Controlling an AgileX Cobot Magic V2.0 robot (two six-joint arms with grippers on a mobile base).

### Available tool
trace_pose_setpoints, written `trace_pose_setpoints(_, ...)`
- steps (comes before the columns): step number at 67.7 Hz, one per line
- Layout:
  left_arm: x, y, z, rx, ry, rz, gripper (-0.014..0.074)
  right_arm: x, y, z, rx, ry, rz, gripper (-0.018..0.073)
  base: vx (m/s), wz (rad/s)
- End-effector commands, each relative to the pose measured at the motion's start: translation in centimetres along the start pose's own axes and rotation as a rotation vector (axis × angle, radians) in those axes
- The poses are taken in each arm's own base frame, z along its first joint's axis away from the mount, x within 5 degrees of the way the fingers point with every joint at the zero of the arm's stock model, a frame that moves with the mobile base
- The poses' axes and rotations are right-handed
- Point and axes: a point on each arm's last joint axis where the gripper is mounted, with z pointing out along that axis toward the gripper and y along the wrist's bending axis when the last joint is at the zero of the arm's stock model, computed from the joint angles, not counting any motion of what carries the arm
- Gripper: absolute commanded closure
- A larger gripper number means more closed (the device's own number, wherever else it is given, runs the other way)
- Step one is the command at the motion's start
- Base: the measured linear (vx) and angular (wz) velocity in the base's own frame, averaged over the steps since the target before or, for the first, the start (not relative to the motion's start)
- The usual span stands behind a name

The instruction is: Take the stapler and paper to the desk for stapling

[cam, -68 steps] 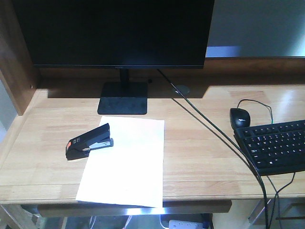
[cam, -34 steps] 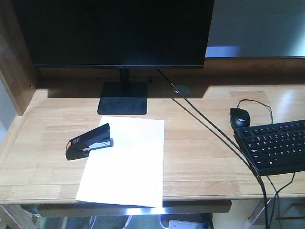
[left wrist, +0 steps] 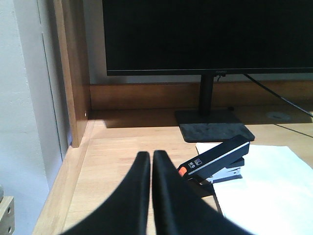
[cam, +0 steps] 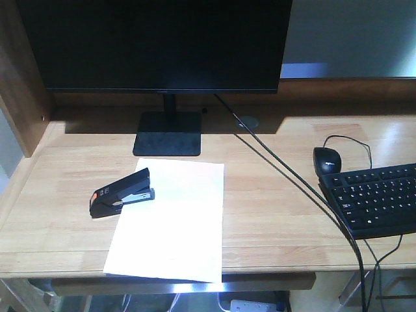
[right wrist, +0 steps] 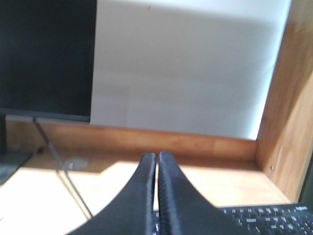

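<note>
A black stapler with an orange-red patch lies on the light wooden desk, its rear end over the left edge of the white paper. The paper's near edge overhangs the desk front. In the left wrist view my left gripper is shut and empty, just left of and nearer than the stapler, with the paper to the right. My right gripper is shut and empty in front of the desk's right side. Neither gripper shows in the front view.
A black monitor on its stand fills the back. A mouse and keyboard sit at the right, cables running across the desk. Raised wooden sides bound both ends.
</note>
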Motion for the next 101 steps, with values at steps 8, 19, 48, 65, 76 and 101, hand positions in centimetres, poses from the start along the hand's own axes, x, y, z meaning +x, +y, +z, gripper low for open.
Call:
trace_pose_setpoints(8, 0.3, -0.1, 0.2, 0.01, -0.036, -0.017, 0.0603, 1.1, 0.2, -0.2, 0.008, -0.08, 0.044, 0.0568, 0.0, 0.0)
trace_pose_setpoints(19, 0.3, -0.1, 0.2, 0.01, -0.036, -0.017, 0.0603, 2.2, 0.3, -0.2, 0.005, -0.024, 0.098, 0.0568, 0.0, 0.0)
trace_pose_setpoints(48, 0.3, -0.1, 0.2, 0.01, -0.036, -0.017, 0.0603, 2.2, 0.3, -0.2, 0.005, -0.023, 0.092, 0.0568, 0.0, 0.0)
trace_pose_setpoints(65, 0.3, -0.1, 0.2, 0.01, -0.036, -0.017, 0.0603, 2.2, 0.3, -0.2, 0.005, -0.023, 0.092, 0.0568, 0.0, 0.0)
trace_pose_setpoints(76, 0.3, -0.1, 0.2, 0.01, -0.036, -0.017, 0.0603, 2.2, 0.3, -0.2, 0.005, -0.023, 0.092, 0.0568, 0.0, 0.0)
trace_pose_setpoints(101, 0.3, -0.1, 0.2, 0.01, -0.036, -0.017, 0.0603, 2.2, 0.3, -0.2, 0.005, -0.023, 0.092, 0.0568, 0.0, 0.0)
